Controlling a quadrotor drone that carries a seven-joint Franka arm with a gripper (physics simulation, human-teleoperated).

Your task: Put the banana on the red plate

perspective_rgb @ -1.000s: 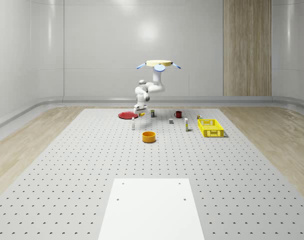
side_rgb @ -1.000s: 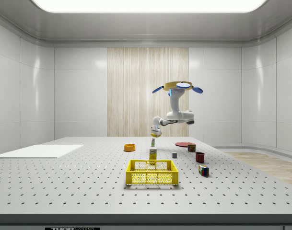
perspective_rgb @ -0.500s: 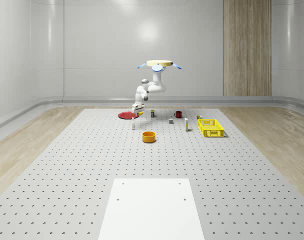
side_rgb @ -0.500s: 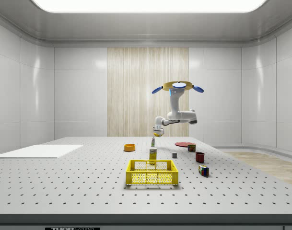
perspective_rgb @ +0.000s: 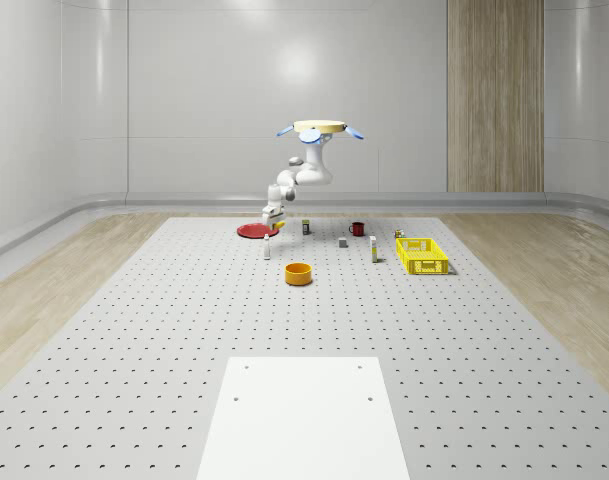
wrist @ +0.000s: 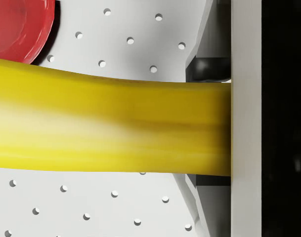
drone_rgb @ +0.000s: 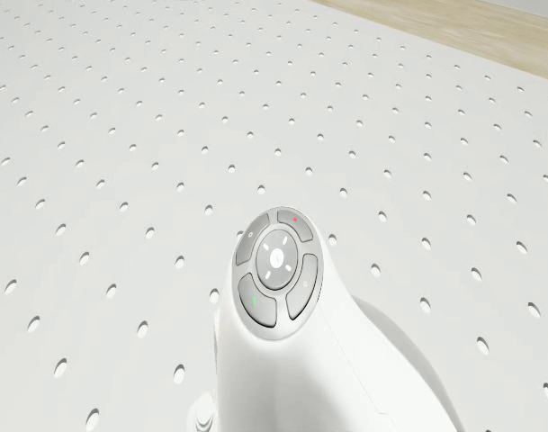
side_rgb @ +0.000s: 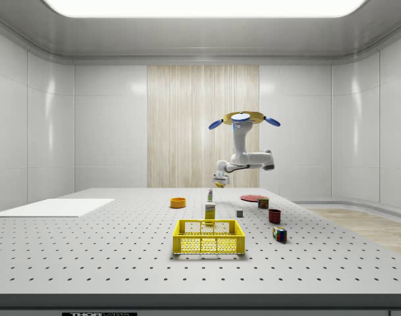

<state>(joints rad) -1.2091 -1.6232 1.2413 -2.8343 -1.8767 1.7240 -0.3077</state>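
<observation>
Around the red plate (perspective_rgb: 253, 231) on the perforated table (perspective_rgb: 164, 330) stand several small things: a little white bottle (perspective_rgb: 267, 251) just in front of it in the whole-scene view, a small can (perspective_rgb: 306, 227) beside it toward the dark red mug (perspective_rgb: 357, 229), a grey cube (perspective_rgb: 342, 242) near the mug, and, farther from the plate, an orange bowl (perspective_rgb: 299, 273), a second small bottle (perspective_rgb: 373, 250) and a yellow basket (perspective_rgb: 423, 256). The side view adds a multicoloured cube (side_rgb: 279, 234) near the mug and a carton (side_rgb: 210, 212) behind the basket. None of these lies between the gripper (perspective_rgb: 272, 219) and the plate. The drone (perspective_rgb: 319, 128) hovers high over the far part of the table, between plate and mug, its arm (perspective_rgb: 302, 176) bent down toward the plate. The gripper hangs in the air just beside the plate's near edge, above the white bottle. Its jaws are closed on the banana (wrist: 106, 129), which runs crosswise between them in the wrist view, one end clamped against a finger (wrist: 245, 118) and the rest reaching out toward the plate, whose red rim shows below and just past the fruit. The banana is aloft, apart from the plate.
</observation>
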